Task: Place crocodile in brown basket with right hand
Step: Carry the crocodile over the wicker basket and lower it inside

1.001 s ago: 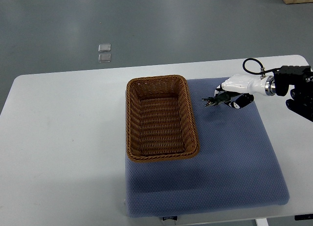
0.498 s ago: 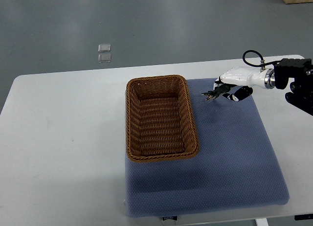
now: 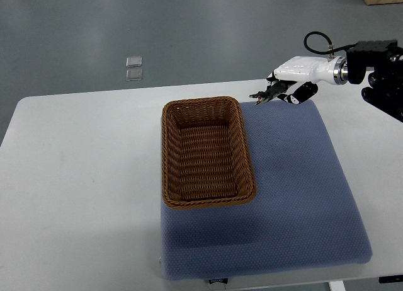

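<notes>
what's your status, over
Right hand shut on crocodile, held above the table's far side, right of the brown basket. Basket holds nothing. Left hand out of view. Path to basket clear.

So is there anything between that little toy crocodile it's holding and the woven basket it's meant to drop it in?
Nothing visible. The right hand holds the small dark green toy crocodile in the air, off the far right corner of the brown wicker basket. Between them lies only bare blue padded mat, and the basket looks empty.

One top view looks steeply down from the robot's side onto the table (image 3: 82, 177).
</notes>
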`<move>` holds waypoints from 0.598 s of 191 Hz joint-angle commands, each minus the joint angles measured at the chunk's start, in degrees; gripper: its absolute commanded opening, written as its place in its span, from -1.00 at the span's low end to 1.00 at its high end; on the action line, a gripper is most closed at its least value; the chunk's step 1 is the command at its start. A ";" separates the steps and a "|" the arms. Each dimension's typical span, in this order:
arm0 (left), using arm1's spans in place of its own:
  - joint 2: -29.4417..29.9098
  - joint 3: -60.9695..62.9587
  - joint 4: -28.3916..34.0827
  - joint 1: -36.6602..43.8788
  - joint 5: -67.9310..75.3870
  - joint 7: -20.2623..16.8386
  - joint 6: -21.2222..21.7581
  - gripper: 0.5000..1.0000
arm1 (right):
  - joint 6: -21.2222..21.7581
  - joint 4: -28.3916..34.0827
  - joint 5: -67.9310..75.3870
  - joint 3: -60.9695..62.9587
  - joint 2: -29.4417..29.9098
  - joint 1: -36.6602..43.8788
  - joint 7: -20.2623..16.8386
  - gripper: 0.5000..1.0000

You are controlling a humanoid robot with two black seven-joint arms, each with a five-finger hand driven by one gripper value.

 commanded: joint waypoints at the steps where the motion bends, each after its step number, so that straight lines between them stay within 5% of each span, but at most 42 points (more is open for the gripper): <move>1: 0.00 0.00 0.00 0.00 0.00 0.06 0.00 1.00 | 1.13 0.21 -0.01 -0.03 2.51 2.23 0.00 -1.00; 114: 0.00 0.00 0.00 0.00 0.00 -0.03 0.00 1.00 | -2.03 6.54 -0.01 -0.12 12.53 3.64 0.00 -0.96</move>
